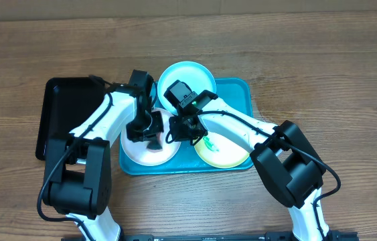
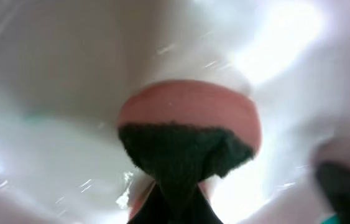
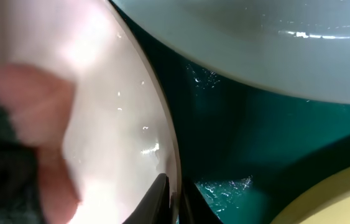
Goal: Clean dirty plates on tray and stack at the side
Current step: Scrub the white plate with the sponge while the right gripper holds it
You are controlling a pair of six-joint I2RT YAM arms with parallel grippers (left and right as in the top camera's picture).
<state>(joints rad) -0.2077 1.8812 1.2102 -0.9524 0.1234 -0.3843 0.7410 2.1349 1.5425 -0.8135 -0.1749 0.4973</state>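
Pinching a sponge [image 2: 187, 130], left gripper [image 1: 148, 128] touches white plate [image 1: 141, 154] — right gripper [image 3: 173, 200] nips its rim.

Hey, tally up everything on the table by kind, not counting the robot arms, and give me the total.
Plates: 3 (white plate, cyan plate, yellow-green plate)
Trays: 2 (turquoise tray, black tray)
Sponges: 1 (pink sponge)
Total: 6

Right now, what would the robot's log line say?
left gripper: holds sponge on white plate | right gripper: pinches white plate rim | cyan plate, yellow-green plate: on tray | stacked: none
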